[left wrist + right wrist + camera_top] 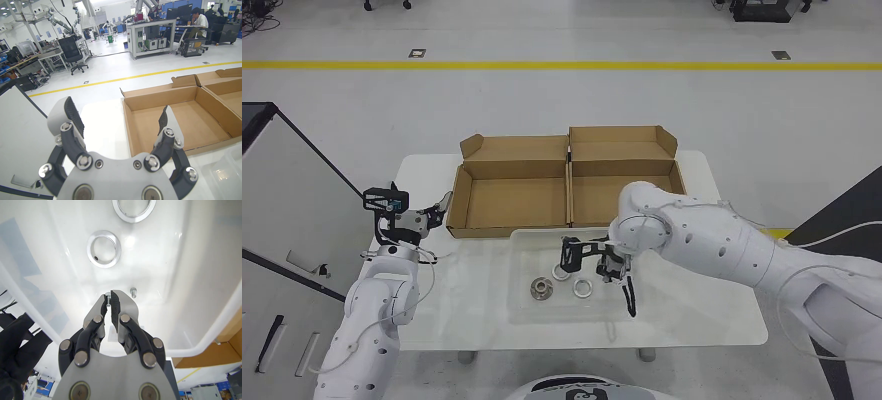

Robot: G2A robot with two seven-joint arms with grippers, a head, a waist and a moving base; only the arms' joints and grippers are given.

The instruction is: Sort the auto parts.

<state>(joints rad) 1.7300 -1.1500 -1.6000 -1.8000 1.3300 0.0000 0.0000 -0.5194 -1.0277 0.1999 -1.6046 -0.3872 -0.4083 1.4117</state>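
I saw plain brown cardboard boxes (pixel 512 205) on my white desk (pixel 427 175), shiny silver rings (pixel 89 249) in a milky-white tray (pixel 189 275), and a silver bolt (pixel 108 298) between the right gripper's (pixel 108 293) black ribbed pads (pixel 115 308).

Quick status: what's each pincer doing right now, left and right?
Left pincer: open, holding nothing.
Right pincer: closed on a small bolt.

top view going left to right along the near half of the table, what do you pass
left pincer → metal hub → ring → second ring → right pincer, shut on a bolt
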